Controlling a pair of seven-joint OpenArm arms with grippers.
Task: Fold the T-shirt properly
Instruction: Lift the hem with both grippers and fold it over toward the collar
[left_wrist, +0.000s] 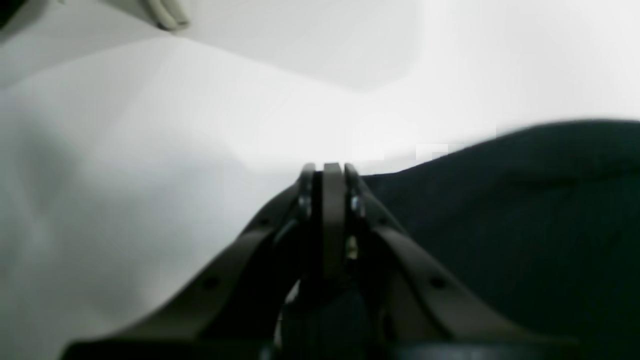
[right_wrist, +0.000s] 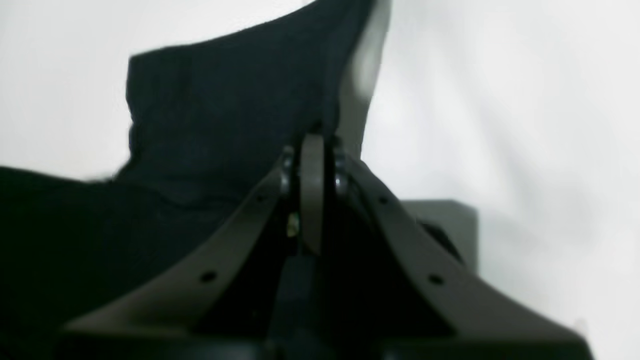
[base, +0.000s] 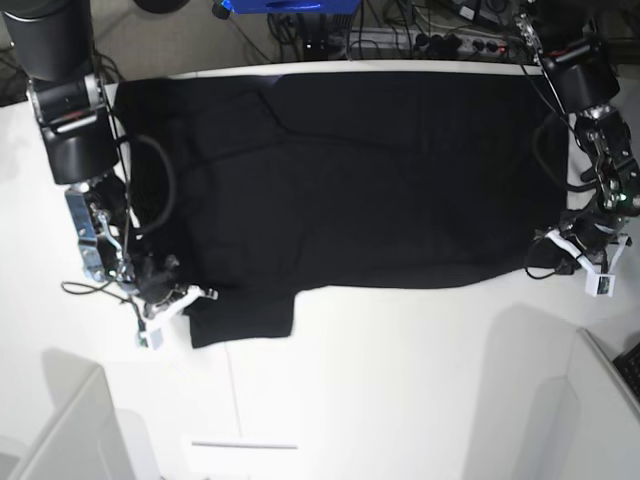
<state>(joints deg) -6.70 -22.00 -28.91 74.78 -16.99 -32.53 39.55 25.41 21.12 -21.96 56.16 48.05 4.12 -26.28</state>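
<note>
"2 grippers on the T-shirt (base: 370, 200)?"

"Yes, both shut on its black cloth: the left gripper (left_wrist: 330, 172) at an edge, the right gripper (right_wrist: 314, 142) beside a protruding flap."

"And the shirt?"

"Spread across the white table (base: 400, 350), between the 2 arms."

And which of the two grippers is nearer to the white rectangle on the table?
The right gripper, on the base view's left; the left gripper is across the T-shirt, farther from the rectangle.
</note>
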